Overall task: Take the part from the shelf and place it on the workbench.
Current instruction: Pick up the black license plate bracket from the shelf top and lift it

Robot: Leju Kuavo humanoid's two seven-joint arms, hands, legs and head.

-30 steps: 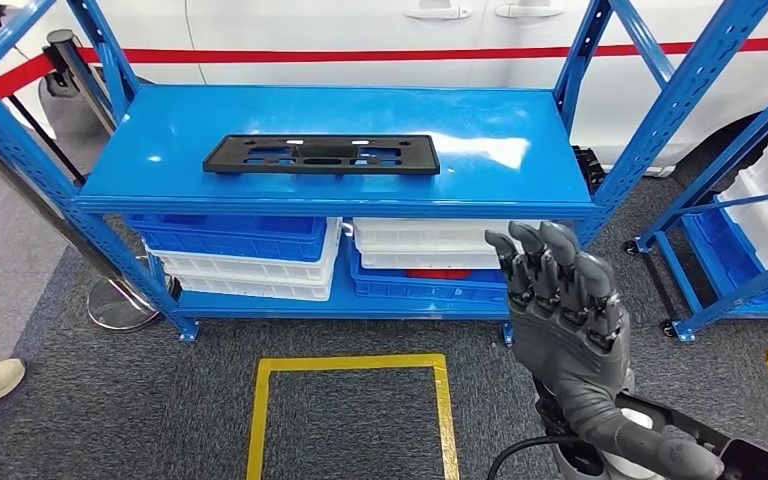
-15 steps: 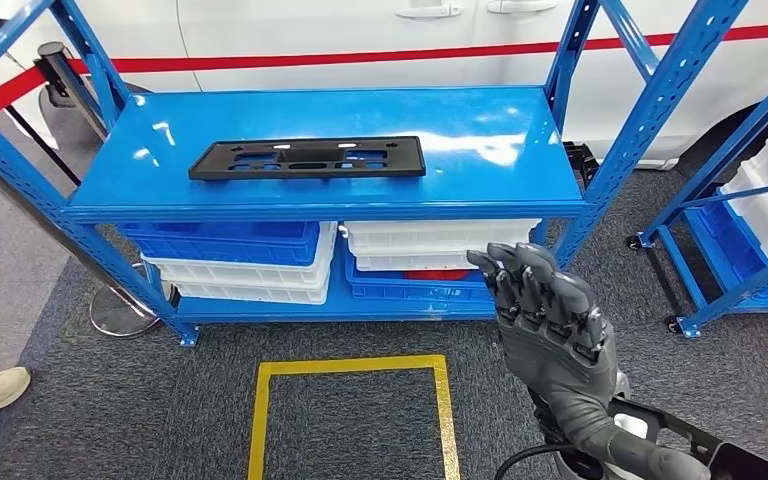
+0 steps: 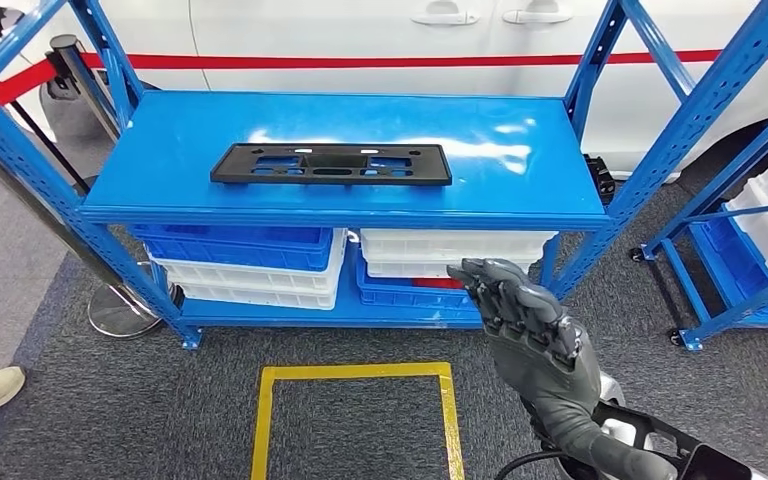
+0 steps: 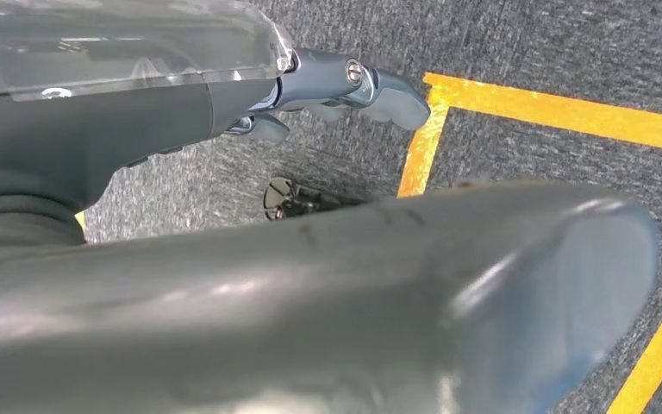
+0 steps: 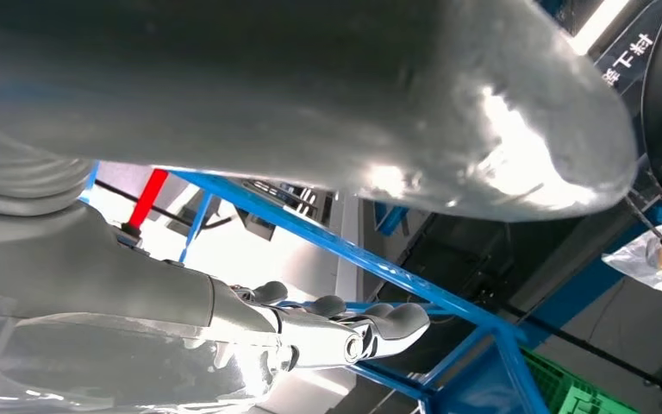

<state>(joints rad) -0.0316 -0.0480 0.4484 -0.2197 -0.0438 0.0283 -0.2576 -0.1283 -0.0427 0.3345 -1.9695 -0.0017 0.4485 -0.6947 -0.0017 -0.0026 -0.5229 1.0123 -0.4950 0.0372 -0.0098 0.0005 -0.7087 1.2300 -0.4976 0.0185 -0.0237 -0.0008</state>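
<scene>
Grey and many-fingered, our right robot hand (image 3: 528, 325) is raised in front of the blue metal shelf (image 3: 560, 215), fingers side by side and lightly curled, holding nothing. It hangs below the level of the top board, in front of the bins on the lower board. Our left robot hand (image 4: 345, 86) hangs low over the grey carpet, near the yellow floor tape (image 4: 560, 108); from the little we see of its fingers it is open.

We find the part, a flat black plastic plate with cut-out slots (image 3: 331, 164), lying on the shelf's top board, its long axis running side to side, parallel to the front edge. From the right robot hand it lies forward, higher and to the left, well apart, with its right end nearest. We judge the right robot hand the better placed; the reach has to go up over the front lip of the board and then leftward to meet the plate.

Below the top board, stacked blue and white plastic bins (image 3: 250, 260) fill the lower board. The slanting blue upright (image 3: 660, 130) to the right stands near the arm's path. Behind the shelf is a white car with a red barrier belt in front of it.
</scene>
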